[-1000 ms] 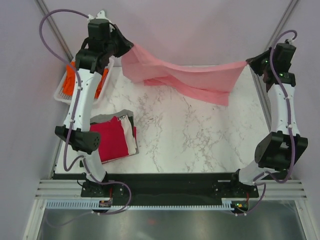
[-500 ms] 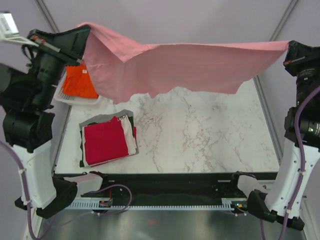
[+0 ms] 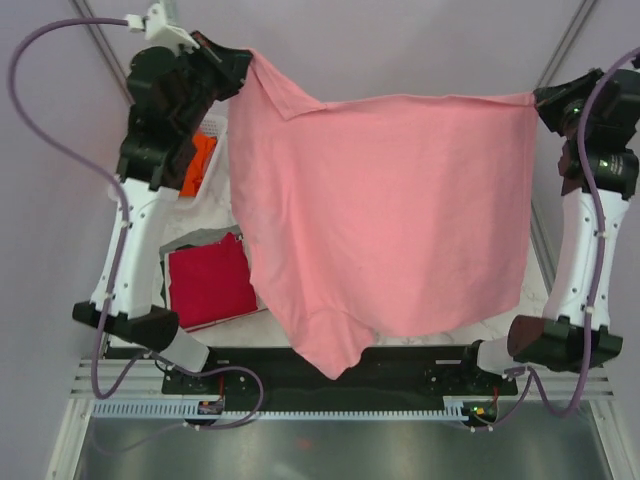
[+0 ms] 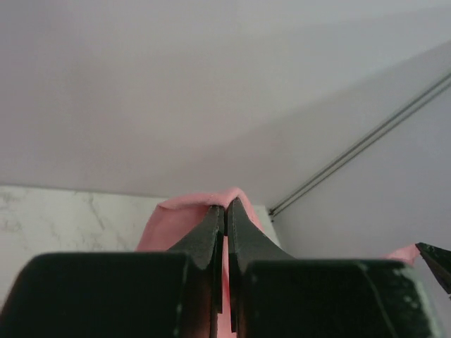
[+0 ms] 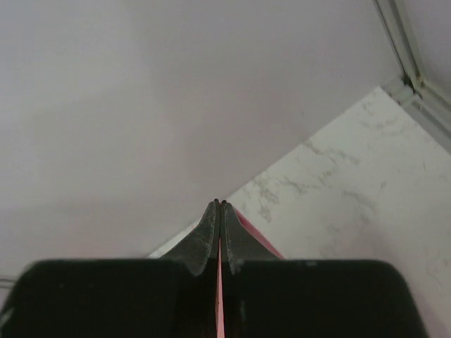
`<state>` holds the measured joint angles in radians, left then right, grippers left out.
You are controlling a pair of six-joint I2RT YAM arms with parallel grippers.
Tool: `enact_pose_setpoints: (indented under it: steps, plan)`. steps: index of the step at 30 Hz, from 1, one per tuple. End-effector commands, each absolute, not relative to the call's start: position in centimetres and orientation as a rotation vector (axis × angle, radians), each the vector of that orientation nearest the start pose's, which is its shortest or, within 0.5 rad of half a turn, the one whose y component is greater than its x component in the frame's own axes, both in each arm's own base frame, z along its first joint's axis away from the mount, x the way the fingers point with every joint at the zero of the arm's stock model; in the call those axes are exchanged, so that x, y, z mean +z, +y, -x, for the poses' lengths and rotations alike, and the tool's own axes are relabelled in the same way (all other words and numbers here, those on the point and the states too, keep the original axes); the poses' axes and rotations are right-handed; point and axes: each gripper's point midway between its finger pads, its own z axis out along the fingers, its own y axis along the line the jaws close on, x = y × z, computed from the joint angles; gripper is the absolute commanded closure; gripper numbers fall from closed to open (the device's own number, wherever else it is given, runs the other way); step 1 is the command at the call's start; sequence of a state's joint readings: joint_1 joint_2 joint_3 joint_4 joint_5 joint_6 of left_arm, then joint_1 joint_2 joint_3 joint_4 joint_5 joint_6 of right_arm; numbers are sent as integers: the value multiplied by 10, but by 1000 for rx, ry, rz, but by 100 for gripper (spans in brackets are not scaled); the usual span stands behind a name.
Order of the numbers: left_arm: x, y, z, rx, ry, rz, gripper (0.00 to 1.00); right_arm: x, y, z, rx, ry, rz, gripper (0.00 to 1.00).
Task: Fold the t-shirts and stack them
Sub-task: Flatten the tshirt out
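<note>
Raised left claw [image 3: 243, 62] and right claw [image 3: 536, 100] pinch pink t-shirt [image 3: 390, 220].

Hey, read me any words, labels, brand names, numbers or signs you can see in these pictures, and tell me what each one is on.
No text can be read anywhere in these views.
The pink t-shirt, held up between the left claw and the right claw, is plain on the side shown.
The red t-shirt shows no print.
Small parts on the front rail are too small to tell if they carry any marking.
</note>
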<state>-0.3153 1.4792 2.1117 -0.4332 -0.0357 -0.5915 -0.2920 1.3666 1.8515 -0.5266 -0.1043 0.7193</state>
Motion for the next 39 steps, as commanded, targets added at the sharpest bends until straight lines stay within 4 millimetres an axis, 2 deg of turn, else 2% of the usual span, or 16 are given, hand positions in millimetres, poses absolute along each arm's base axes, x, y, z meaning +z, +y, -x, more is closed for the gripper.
enact_pose_setpoints:
  steps: [1, 3, 4, 5, 7, 8, 10, 11, 16, 22, 24, 25, 26, 28, 29, 39]
  plan:
    - [557, -146, -422, -706, 1451, 279, 98, 461, -68, -430, 495, 1554, -767, 100]
    - [568, -151, -434, -726, 1412, 250, 98, 478, -68, -442, 520, 1541, -742, 100]
    - [574, -155, -436, -744, 1399, 224, 98, 465, -72, -461, 531, 1575, -764, 100]
    - [594, -156, -431, -760, 1346, 199, 98, 488, -70, -462, 544, 1540, -740, 100]
    - [602, -168, -441, -796, 1319, 151, 98, 484, -73, -483, 578, 1551, -749, 100]
    - [623, -167, -433, -815, 1262, 138, 98, 507, -73, -483, 601, 1501, -732, 100]
    - [631, -171, -441, -828, 1226, 124, 98, 505, -79, -500, 638, 1499, -739, 100]
    - [643, -170, -438, -837, 1191, 128, 98, 522, -78, -499, 664, 1459, -724, 100]
    - [628, -175, -467, -817, 1187, 142, 98, 491, -79, -535, 759, 1490, -739, 100]
    - [553, -186, -513, -754, 1334, 132, 98, 408, -87, -562, 751, 1604, -795, 100]
    - [508, -184, -521, -726, 1407, 166, 98, 370, -91, -566, 732, 1644, -840, 100]
    - [460, -185, -530, -705, 1498, 191, 98, 340, -93, -567, 714, 1684, -873, 100]
    - [466, -183, -520, -719, 1468, 194, 98, 327, -95, -566, 701, 1702, -891, 100]
    - [413, -182, -517, -698, 1575, 224, 98, 293, -97, -561, 681, 1742, -931, 100]
    - [408, -181, -514, -705, 1571, 234, 98, 283, -98, -559, 679, 1754, -941, 100]
    - [314, -178, -448, -698, 1755, 282, 98, 203, -106, -509, 611, 1850, -1071, 100]
